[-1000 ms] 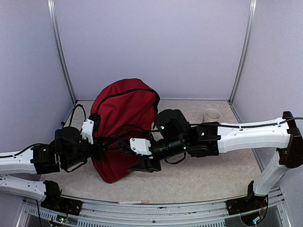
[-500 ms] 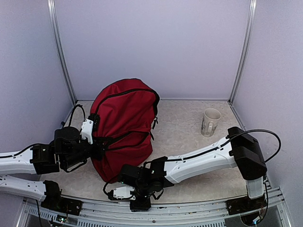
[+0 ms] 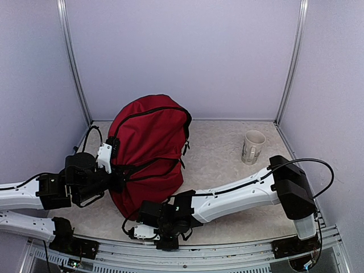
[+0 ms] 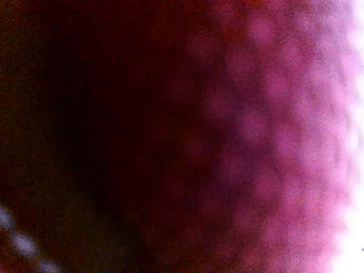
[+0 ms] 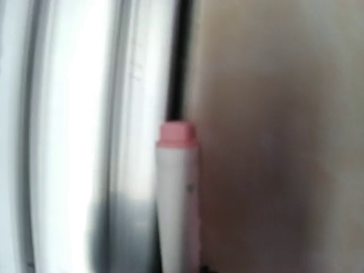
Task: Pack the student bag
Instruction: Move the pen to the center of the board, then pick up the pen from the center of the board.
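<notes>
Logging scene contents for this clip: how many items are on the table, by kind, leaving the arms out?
student bag: 1
mug: 1
pen, white with a pink cap: 1
Total: 3

L arm [image 3: 20, 198] & R arm [image 3: 239, 196]: white links, blk joints, thin blk cables.

No readable text, labels or numbers in any view. Mug [image 3: 253, 146] at 2 o'clock on the table: too small to make out any print. Pen [image 5: 177, 199] in the right wrist view: blurred, no marking legible. Student bag [image 3: 149, 153]: no label or brand tag readable.
</notes>
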`<act>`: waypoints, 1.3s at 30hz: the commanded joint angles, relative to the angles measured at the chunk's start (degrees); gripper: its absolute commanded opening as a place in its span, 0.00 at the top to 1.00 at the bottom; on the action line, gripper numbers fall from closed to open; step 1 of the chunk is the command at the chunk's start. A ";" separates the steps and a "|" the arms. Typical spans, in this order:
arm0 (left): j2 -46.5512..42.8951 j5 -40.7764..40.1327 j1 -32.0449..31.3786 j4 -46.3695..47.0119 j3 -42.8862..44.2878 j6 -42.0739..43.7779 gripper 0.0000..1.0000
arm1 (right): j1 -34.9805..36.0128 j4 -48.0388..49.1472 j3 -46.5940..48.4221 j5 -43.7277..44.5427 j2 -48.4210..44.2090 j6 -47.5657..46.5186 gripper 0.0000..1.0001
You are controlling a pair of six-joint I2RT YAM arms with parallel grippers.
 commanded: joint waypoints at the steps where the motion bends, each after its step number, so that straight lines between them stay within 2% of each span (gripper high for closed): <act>1: -0.90 0.65 -0.18 2.93 2.35 0.12 0.82 | -1.93 -6.29 -3.61 4.85 -1.13 1.40 0.92; 10: -0.88 0.84 -0.08 2.79 2.31 0.14 0.82 | -8.23 -12.91 -14.31 6.20 -7.79 5.38 0.94; 13: -1.07 0.78 -0.01 2.84 2.14 0.06 0.82 | -9.86 -14.79 -16.56 5.46 -8.35 6.22 0.88; 17: -0.91 0.90 0.00 3.11 2.14 -0.05 0.82 | -10.23 -16.50 -15.38 5.41 -6.09 6.07 0.79; 23: -1.35 0.82 0.08 2.35 2.31 -0.06 0.82 | -10.31 -18.58 -11.53 6.05 -2.66 4.61 0.76; 25: -1.74 0.61 0.10 2.15 2.23 -0.07 0.82 | -10.32 -19.74 -10.32 6.60 -1.76 4.39 0.79; 27: -2.15 0.56 0.13 2.15 2.01 -0.15 0.82 | -10.32 -20.24 -9.65 7.41 -1.52 4.28 0.88; 32: -2.77 0.45 0.15 2.08 1.69 -0.24 0.82 | -10.32 -19.62 -8.62 7.08 -3.45 4.20 1.00; 39: -2.62 0.47 0.09 2.23 1.70 -0.16 0.82 | -10.32 -18.64 -6.80 6.56 -7.82 3.48 1.00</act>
